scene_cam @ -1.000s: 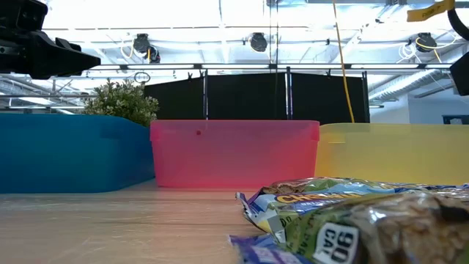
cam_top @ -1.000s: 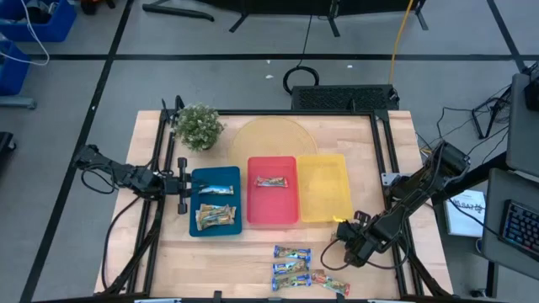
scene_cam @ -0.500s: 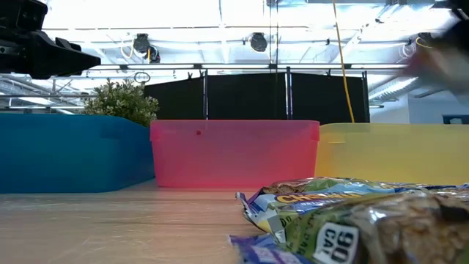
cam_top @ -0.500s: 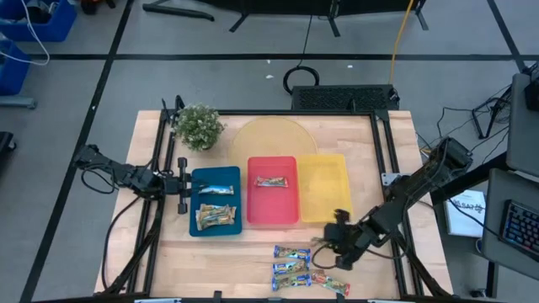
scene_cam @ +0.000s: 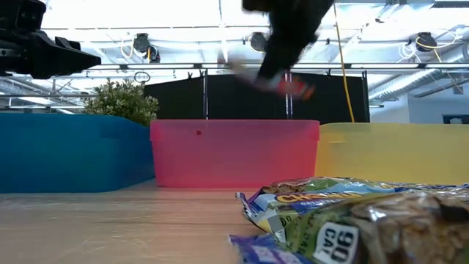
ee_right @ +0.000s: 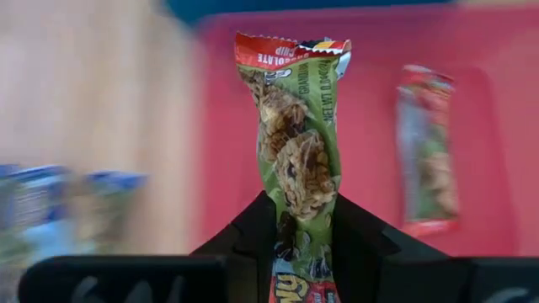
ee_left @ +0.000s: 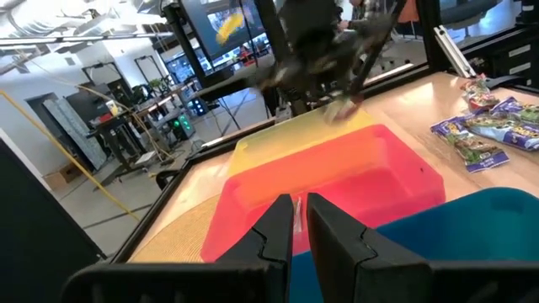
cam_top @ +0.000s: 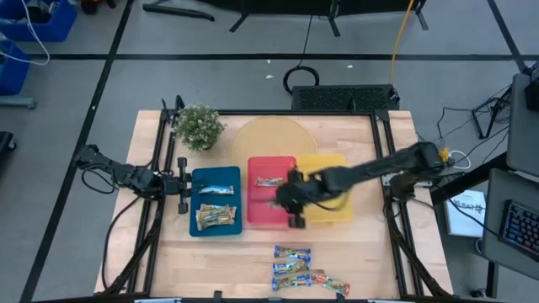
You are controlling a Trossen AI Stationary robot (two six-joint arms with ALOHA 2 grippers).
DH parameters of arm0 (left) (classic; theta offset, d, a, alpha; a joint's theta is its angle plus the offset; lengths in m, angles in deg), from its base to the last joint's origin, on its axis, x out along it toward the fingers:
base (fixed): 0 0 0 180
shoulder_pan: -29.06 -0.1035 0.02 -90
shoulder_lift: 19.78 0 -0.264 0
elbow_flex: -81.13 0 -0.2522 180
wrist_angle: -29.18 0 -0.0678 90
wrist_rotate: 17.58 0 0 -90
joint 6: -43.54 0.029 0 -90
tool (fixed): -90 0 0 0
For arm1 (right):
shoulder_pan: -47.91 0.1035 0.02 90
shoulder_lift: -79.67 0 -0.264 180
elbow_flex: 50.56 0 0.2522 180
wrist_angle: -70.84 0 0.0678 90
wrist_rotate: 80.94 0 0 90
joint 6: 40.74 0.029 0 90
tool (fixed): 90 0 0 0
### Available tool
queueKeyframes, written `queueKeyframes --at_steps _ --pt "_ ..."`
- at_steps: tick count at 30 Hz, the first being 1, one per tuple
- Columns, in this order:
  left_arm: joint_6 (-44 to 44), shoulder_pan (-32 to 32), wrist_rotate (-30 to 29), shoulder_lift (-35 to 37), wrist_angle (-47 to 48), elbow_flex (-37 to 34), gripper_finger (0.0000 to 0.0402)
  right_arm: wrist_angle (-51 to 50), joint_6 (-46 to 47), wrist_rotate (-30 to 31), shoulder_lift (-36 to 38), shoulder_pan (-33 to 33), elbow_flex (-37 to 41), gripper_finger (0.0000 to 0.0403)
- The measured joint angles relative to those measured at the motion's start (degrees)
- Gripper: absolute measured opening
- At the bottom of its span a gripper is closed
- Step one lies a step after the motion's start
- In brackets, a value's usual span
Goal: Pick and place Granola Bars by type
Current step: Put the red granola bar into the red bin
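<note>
My right gripper [cam_top: 285,202] hangs over the near part of the red tray [cam_top: 271,220], shut on a red-and-green granola bar [ee_right: 295,143]. In the low view the gripper shows blurred [scene_cam: 282,51] above the red tray [scene_cam: 234,154]. Another red-and-green bar [cam_top: 271,181] lies flat in that tray. The blue tray [cam_top: 195,225] holds a blue bar [cam_top: 215,190] and tan-and-green bars [cam_top: 215,216]. The yellow tray [cam_top: 324,164] holds nothing I can see. Several bars [cam_top: 290,268] lie on the table near its near edge. My left gripper [cam_top: 181,187], shut, waits at the blue tray's left side. My right gripper pinches the red-and-green bar between its two fingers [ee_right: 253,231] at the bar's lower part [ee_right: 296,220]. The bar lies across the fingers, and its ends stick out on both sides of them. It is lifted clear above the red tray.
A small potted plant [cam_top: 199,126] stands at the table's far left, and a round wooden board [cam_top: 269,136] lies behind the trays. The three trays sit side by side mid-table. Bare wood lies to the right of the yellow tray and left of the loose bars.
My right gripper has swept quickly from the near right of the table toward the left and far side, rising over the yellow tray's corner to above the red tray, carrying the bar. The loose bars and the left arm have kept still.
</note>
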Motion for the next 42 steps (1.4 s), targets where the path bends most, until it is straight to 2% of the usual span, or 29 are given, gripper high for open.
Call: queueKeyframes --at_steps 6,18,24,29,35,42 --pt "0.1 0.0 0.0 0.0 0.2 0.0 0.0047 2.5 -6.7 -1.5 -7.9 -6.7 -0.8 0.0081" --pt "1.1 0.0 0.1 0.0 0.3 0.0 0.0047 5.4 -13.0 -2.9 -16.4 -9.5 -1.0 0.0081" --pt "1.1 0.0 0.4 0.0 0.3 0.0 0.0047 5.4 -13.0 -2.6 -16.1 -8.8 -1.0 0.009" --pt "0.9 0.0 0.5 0.0 0.3 0.0 0.0047 6.3 -12.5 -2.1 -15.6 -8.2 -1.0 0.014" --pt "0.3 0.0 0.5 0.0 0.4 0.0 0.0047 6.0 -10.9 3.4 -14.7 -8.2 -0.9 0.0192" --pt "0.5 0.0 0.5 0.0 0.4 0.0 0.0047 4.7 -11.3 3.3 -9.2 -7.5 -0.9 0.0201"
